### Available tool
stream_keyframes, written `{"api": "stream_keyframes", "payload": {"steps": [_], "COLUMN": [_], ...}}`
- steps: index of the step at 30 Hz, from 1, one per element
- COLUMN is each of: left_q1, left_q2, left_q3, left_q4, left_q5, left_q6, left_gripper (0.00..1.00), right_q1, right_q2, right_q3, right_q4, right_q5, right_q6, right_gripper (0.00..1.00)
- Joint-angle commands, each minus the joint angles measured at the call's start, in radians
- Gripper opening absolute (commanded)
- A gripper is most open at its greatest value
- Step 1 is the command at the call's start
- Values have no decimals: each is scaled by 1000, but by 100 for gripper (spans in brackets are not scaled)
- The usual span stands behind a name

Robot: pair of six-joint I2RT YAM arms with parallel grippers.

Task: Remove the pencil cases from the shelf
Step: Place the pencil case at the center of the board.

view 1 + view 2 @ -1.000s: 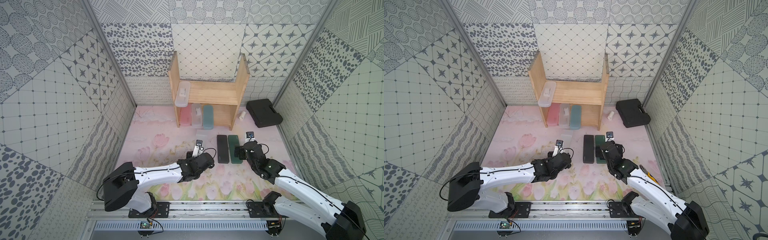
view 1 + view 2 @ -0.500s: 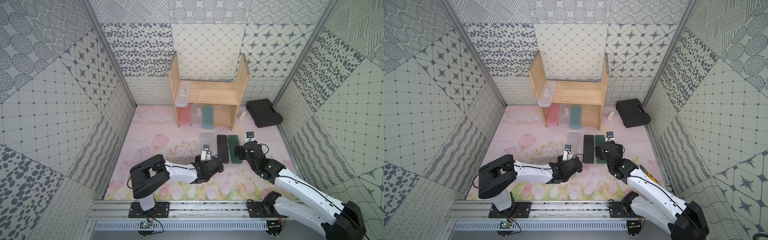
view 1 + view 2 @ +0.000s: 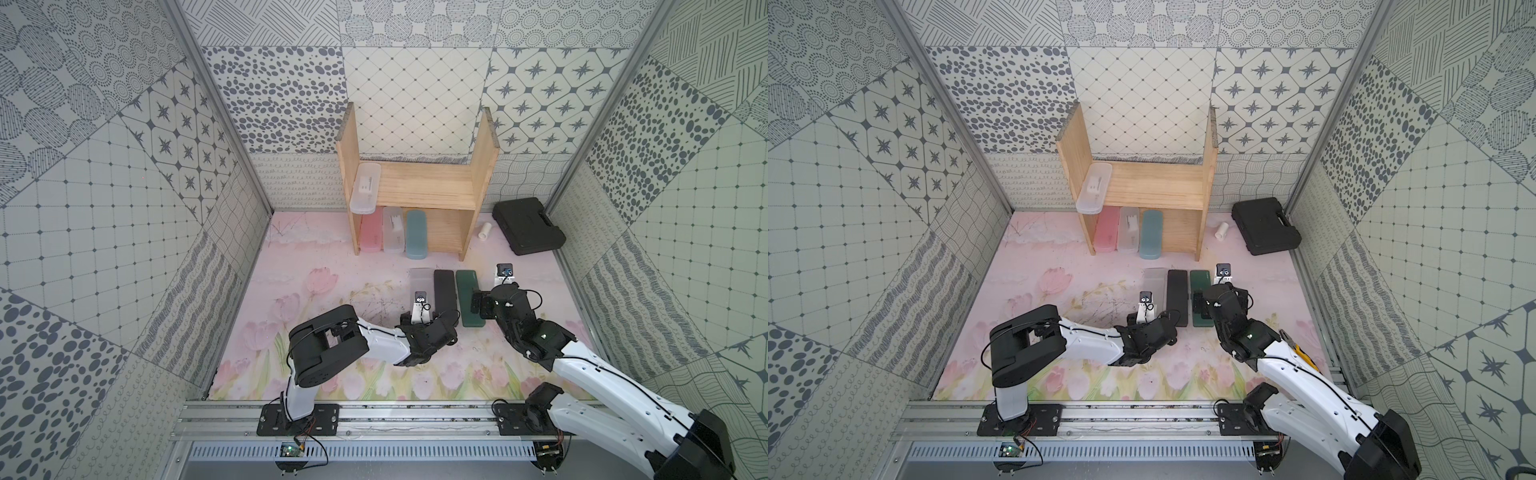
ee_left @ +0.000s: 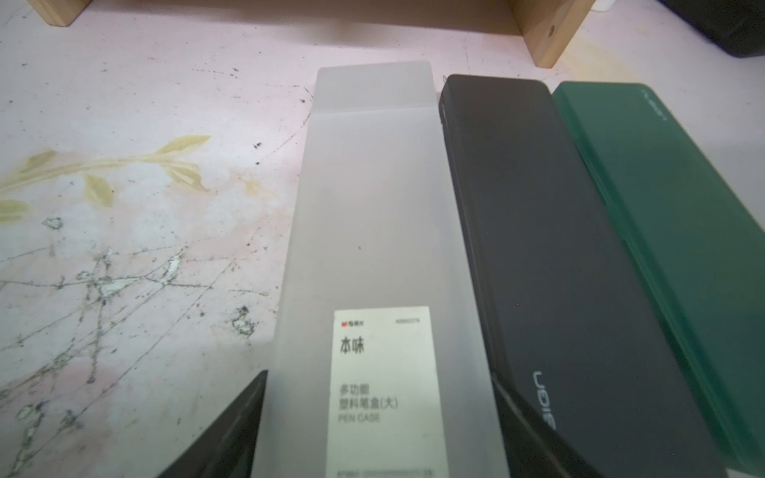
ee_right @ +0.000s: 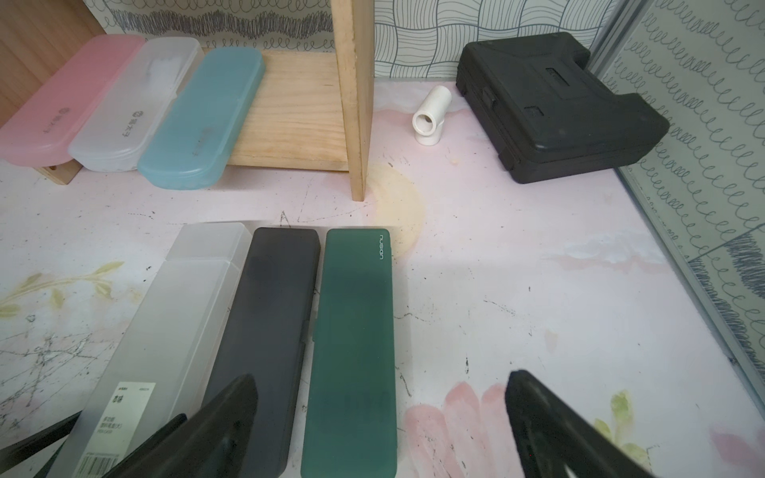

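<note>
The light wooden shelf [image 3: 424, 191] stands at the back. A frosted clear pencil case [image 3: 365, 193] lies on its upper board. Pink [image 3: 371, 232], frosted clear [image 3: 393, 230] and light blue [image 3: 416, 234] pencil cases lie on the lower board. On the mat, a frosted clear case [image 4: 372, 215], a black one [image 4: 538, 248] and a dark green one [image 5: 352, 331] lie side by side. My left gripper [image 4: 378, 414] is opening around the near end of the frosted case, a finger against each long side. My right gripper [image 5: 381, 418] is open above the green case's near end.
A large black moulded case [image 3: 530, 226] and a small white cylinder [image 3: 485, 231] lie to the right of the shelf. Patterned walls close in three sides, and a metal rail [image 3: 382, 415] runs along the front.
My left gripper has carried the frosted clear case to the right, and the case now lies on the mat beside the black case. The right arm has not moved.
</note>
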Motion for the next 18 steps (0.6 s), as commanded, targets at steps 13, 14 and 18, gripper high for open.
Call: {"api": "stream_keyframes", "payload": {"steps": [13, 14, 18], "left_q1": [-5, -5, -3], "left_q2": [-244, -276, -407], "left_q3": [-1, 6, 58], "left_q4": [-156, -172, -273], "left_q5": [-10, -5, 34], "left_q6": [38, 65, 204], "left_gripper": [100, 100, 99], "right_q1": [-6, -7, -7], "right_q2": [-24, -25, -38], "right_q3": [-17, -17, -20], "right_q4": [28, 28, 28], "right_q5": [10, 9, 7], "right_q6": [9, 9, 6], "right_gripper": [98, 98, 98]}}
